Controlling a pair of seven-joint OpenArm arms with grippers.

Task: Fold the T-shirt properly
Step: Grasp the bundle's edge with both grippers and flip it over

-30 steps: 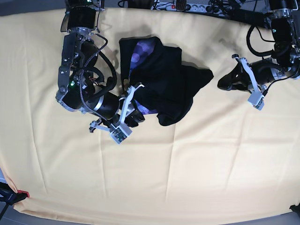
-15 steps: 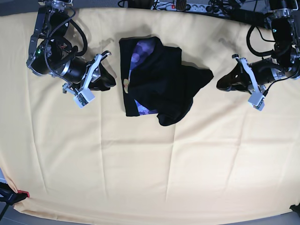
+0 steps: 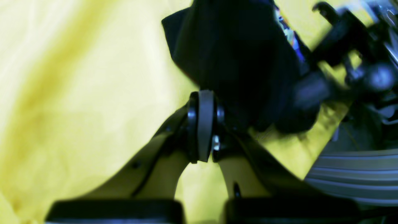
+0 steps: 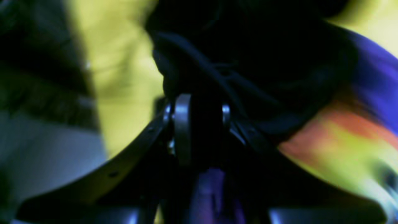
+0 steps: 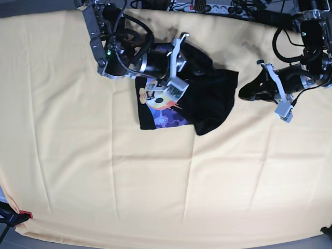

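The black T-shirt (image 5: pixel 210 101) lies bunched on the pale yellow cloth at upper middle, its yellow-orange face print (image 5: pixel 158 98) showing at its left side. My right gripper (image 5: pixel 202 63) sits over the shirt's upper part. In the right wrist view the gripper (image 4: pixel 203 118) is shut on a fold of black T-shirt (image 4: pixel 248 62), with the print (image 4: pixel 342 143) beside it. My left gripper (image 5: pixel 244 94) is shut and empty, just right of the shirt. In the left wrist view it (image 3: pixel 205 124) points at the shirt's edge (image 3: pixel 233 56).
The pale yellow cloth (image 5: pixel 155 181) covers the whole table. A power strip and cables (image 5: pixel 207 6) lie along the far edge. My right arm's body (image 5: pixel 124 52) crosses the shirt's upper left and shows in the left wrist view (image 3: pixel 357 62).
My right arm has swung from left of the shirt onto its upper part and closed on fabric. The shirt's left side now shows the face print. The left arm has not moved.
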